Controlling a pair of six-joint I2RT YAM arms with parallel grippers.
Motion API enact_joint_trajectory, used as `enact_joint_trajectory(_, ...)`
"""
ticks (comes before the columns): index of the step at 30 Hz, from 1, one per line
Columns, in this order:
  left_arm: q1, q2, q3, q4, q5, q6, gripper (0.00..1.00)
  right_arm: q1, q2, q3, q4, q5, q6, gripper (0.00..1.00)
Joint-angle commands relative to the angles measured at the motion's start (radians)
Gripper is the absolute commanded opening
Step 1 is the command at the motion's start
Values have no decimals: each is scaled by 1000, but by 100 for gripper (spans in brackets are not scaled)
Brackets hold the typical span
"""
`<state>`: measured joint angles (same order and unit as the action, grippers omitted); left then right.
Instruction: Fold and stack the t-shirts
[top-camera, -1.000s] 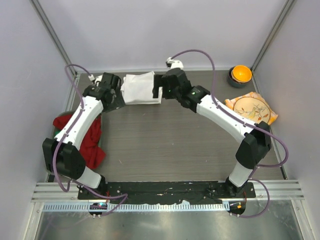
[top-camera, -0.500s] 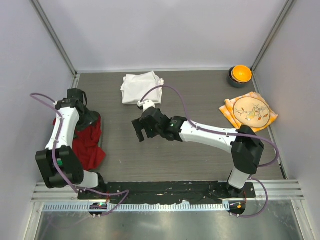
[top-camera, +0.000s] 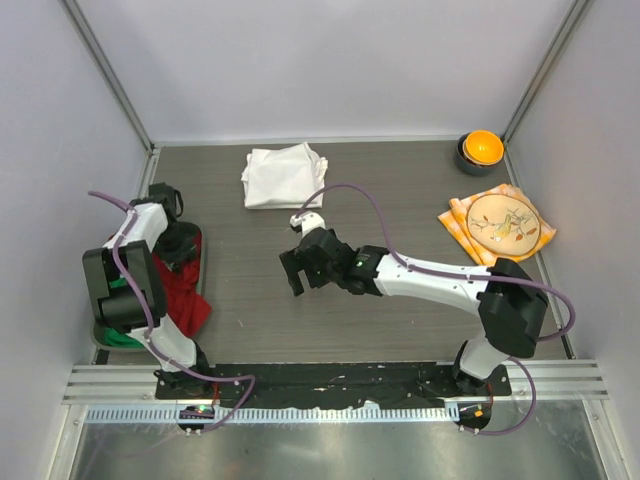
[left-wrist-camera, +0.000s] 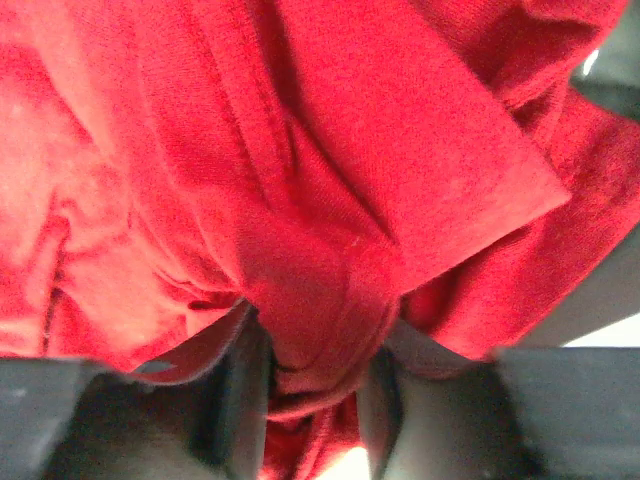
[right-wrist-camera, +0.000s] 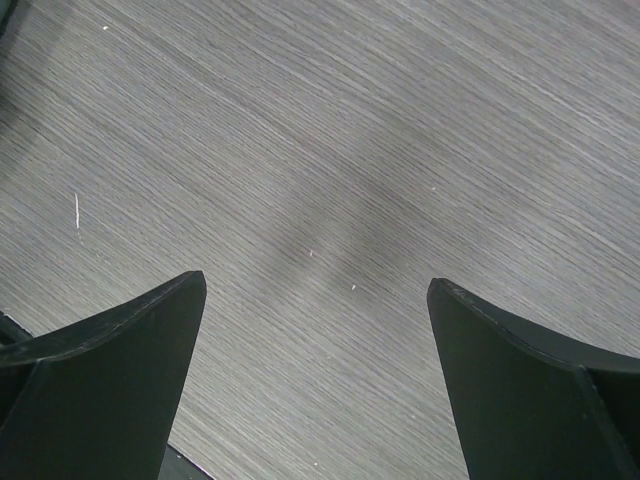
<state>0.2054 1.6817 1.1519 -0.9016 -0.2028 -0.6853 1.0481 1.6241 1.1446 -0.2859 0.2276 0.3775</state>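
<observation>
A crumpled red t-shirt (top-camera: 186, 292) lies at the table's left edge and fills the left wrist view (left-wrist-camera: 330, 150). My left gripper (top-camera: 176, 246) is down in it, and a bunched fold of red cloth is pinched between its two fingers (left-wrist-camera: 315, 400). A folded white t-shirt (top-camera: 282, 175) rests at the back of the table. My right gripper (top-camera: 293, 272) hovers over bare table near the middle, jaws wide open (right-wrist-camera: 315, 300) with nothing between them.
An orange patterned cloth (top-camera: 497, 220) lies at the right edge, with a dark bowl holding something orange (top-camera: 480, 150) behind it. Grey walls and metal frame posts enclose the dark wood-grain table (top-camera: 400, 190).
Both arms left the white t-shirt at the back. The left swung to the red t-shirt and closed on a fold. The right came forward to the table's middle, still open.
</observation>
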Motion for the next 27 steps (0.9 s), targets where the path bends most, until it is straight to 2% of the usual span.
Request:
enact_joint_trajectory(1,9,3,3,53,23,-7,22,7,-73,-29,54,39,9,99)
enact_joint_trajectory(2,11,-17,5,46,17,-13,5,6,-75,-39,53,39,11,99)
enact_joint_trajectory(3,9,-30,11,40,11,-16,0,7,-75,-45,56,41,15,99)
enact_joint_trajectory(6,9,-92,57,-5,-6,-19,0,9,-72,-57,63,19,34,99)
enact_joint_trajectory(11,3,-226,236,-111,-7,-17,0,16,-72,-69,65,24,46,99)
enact_joint_trajectory(15,-1,-390,393,-118,112,-65,0,18,-113,-88,45,91,55,99)
enact_joint_trajectory(18,-44,-418,560,-154,198,-83,0,18,-182,-105,25,154,61,99)
enact_joint_trajectory(20,-115,-436,644,-126,259,-91,0,18,-219,-105,1,242,73,99)
enact_joint_trajectory(23,-288,-493,632,-5,344,-117,0,20,-331,-114,-51,395,104,99)
enact_joint_trajectory(24,-407,-500,606,12,339,-117,0,18,-361,-111,-90,438,115,99)
enact_joint_trajectory(26,-536,-528,544,61,333,-114,0,18,-460,-108,-128,563,139,99)
enact_joint_trajectory(27,-675,-542,440,132,315,-115,0,18,-486,-102,-172,594,146,98)
